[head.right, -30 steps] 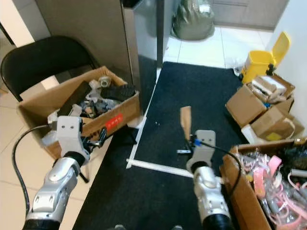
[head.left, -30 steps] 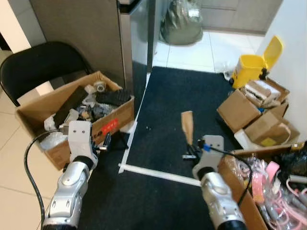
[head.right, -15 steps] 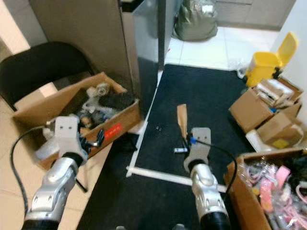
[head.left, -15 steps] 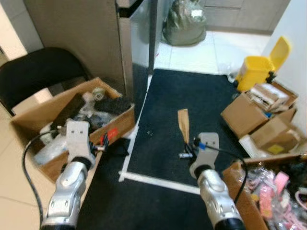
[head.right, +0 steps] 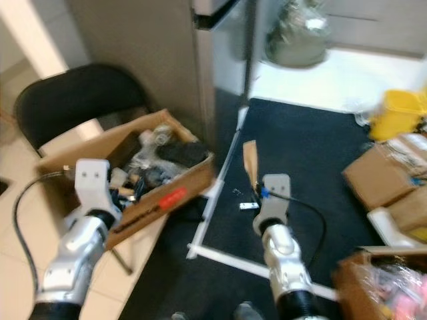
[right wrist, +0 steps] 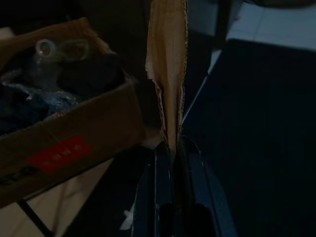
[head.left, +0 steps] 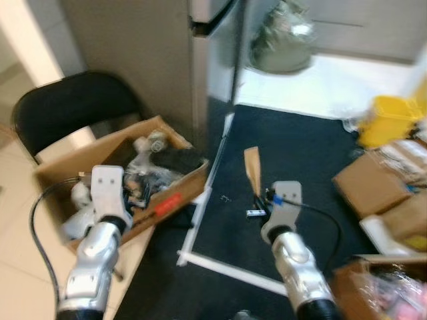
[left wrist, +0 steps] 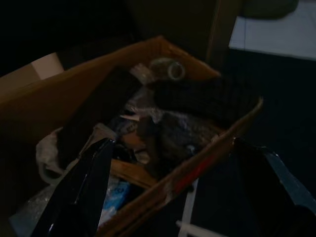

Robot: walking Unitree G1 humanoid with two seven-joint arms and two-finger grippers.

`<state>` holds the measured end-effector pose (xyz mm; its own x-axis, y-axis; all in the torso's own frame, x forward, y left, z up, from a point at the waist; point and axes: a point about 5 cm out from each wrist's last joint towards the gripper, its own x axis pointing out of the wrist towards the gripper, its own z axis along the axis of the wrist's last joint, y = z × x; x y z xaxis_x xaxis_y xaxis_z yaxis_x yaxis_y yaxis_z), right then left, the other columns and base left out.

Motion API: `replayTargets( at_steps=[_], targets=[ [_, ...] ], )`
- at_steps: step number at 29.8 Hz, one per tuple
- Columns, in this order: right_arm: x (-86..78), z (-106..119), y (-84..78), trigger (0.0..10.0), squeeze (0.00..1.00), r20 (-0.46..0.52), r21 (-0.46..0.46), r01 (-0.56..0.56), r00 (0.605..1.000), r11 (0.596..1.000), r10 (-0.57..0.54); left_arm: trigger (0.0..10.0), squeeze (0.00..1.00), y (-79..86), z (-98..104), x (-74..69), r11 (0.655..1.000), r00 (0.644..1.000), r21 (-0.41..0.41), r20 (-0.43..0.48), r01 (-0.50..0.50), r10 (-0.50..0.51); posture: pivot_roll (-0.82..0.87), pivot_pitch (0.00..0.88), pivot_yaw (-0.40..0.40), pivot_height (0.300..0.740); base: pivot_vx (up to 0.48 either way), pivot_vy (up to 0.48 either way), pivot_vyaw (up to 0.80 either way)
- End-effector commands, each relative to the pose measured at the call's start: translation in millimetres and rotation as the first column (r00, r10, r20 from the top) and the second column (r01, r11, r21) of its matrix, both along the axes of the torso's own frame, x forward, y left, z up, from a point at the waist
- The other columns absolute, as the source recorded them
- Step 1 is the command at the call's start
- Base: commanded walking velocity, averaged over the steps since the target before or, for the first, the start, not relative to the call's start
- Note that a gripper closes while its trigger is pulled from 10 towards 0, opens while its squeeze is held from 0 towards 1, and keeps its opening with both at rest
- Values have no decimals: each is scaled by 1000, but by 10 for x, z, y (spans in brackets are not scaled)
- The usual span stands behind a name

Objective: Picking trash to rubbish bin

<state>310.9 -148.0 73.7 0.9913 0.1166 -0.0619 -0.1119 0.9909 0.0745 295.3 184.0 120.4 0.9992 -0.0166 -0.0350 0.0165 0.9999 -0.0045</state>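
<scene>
Dark carpet [head.left: 307,173] underfoot, pale tile [head.left: 313,87] beyond it, somewhat blurred. Strip of brown cardboard [head.left: 252,170] upright above the carpet, pinched at its lower end between the pressed-together fingers [right wrist: 163,163] of the right gripper [head.left: 259,199]; torn edge plain in the right wrist view [right wrist: 168,74]. Right gripper out over the carpet, just beside the white strip [head.left: 230,263] lying across the floor.

To the left, open cardboard box [head.left: 180,193] crammed with mixed junk: tape roll [left wrist: 174,69], dark bundle [left wrist: 202,98], crumpled plastic. Red label [head.right: 172,197] on its front wall. Left gripper [left wrist: 173,197] hovering at the near edge of this box, fingers [left wrist: 84,187] spread wide, nothing between them. Black cable [head.left: 37,220] looping off the left arm.

Behind the box, black folding chair [head.left: 73,107]. Tall grey cabinet [head.left: 140,53] right beside it, then a steel-fronted appliance [head.left: 217,40]. Bulging grey-green bag [head.left: 280,47] on the tile further back.

Off to the right, yellow bin [head.left: 390,117], well apart from the cardboard strip. Near it, more brown boxes [head.left: 373,190]. At the bottom right, another box [head.right: 383,280] holding pinkish clutter, too blurred to tell apart.
</scene>
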Motion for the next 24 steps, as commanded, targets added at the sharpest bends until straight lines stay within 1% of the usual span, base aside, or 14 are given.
replayTargets(
  at_steps=[1,18,21,24],
  targets=[
    [-14,-23,27,10000,0,-3,0,-6,1000,1000,6,10000,0,44,-42,-24,1000,1000,12,-20,-10,11,82,148,11,740,334,0,800],
    [11,-5,-13,10000,0,5,-5,4,1000,1000,-4,10000,0,28,-34,-22,1000,1000,14,-19,-6,6,80,154,12,740,333,0,782],
    [9,-9,-16,10000,0,3,24,19,1000,1000,-19,10000,0,27,-36,-20,1000,1000,19,-21,2,-1,80,154,12,740,330,0,0],
    [5,-19,1,10000,0,1,35,7,1000,999,-7,10000,0,29,-37,-20,1000,1000,18,-21,-3,3,81,151,8,740,328,0,0]
  ],
)
